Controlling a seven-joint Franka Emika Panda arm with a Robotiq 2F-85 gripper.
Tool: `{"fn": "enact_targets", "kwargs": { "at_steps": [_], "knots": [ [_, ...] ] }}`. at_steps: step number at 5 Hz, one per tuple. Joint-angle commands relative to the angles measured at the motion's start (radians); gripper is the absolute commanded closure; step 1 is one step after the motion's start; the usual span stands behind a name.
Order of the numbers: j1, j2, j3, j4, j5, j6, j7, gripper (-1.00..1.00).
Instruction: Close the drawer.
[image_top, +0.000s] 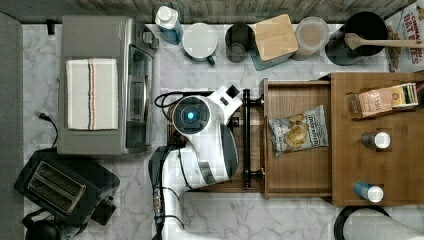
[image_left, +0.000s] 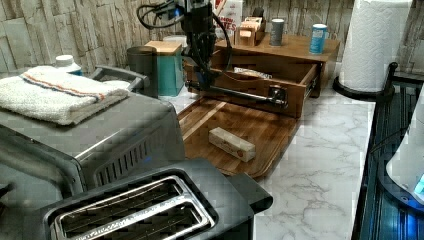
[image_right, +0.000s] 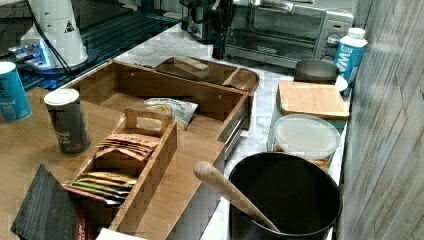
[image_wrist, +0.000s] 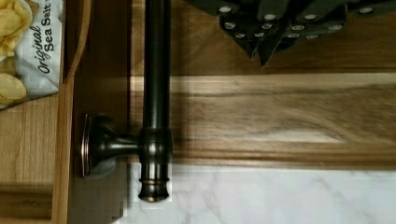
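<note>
Hiding under the arm from above, end effector (image_wrist: 261, 46) fingers' spread unreadable beside drawer (image_top: 300, 172).

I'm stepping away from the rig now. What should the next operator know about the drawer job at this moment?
Tool: toward the far end of the black bar handle, beside it; finger state unclear.
Drawer: pulled well out of the cabinet, chip bag inside, over the darker wooden tray.
Done: tool positioned at the handle.
Left: push the drawer front fully in, probably by pressing on the handle.
</note>
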Motion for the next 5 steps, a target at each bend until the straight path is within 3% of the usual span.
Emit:
{"fn": "enact_targets", "kwargs": {
  "at_steps": [1,5],
  "knots": [
    [-0.004,0.102,-0.028,-0.011,-0.071,0.047,-0.002,1.0],
    [-0.059,0.1,-0.065,-0.108,-0.093,0.221,-0.116,1.0]
  ]
}}
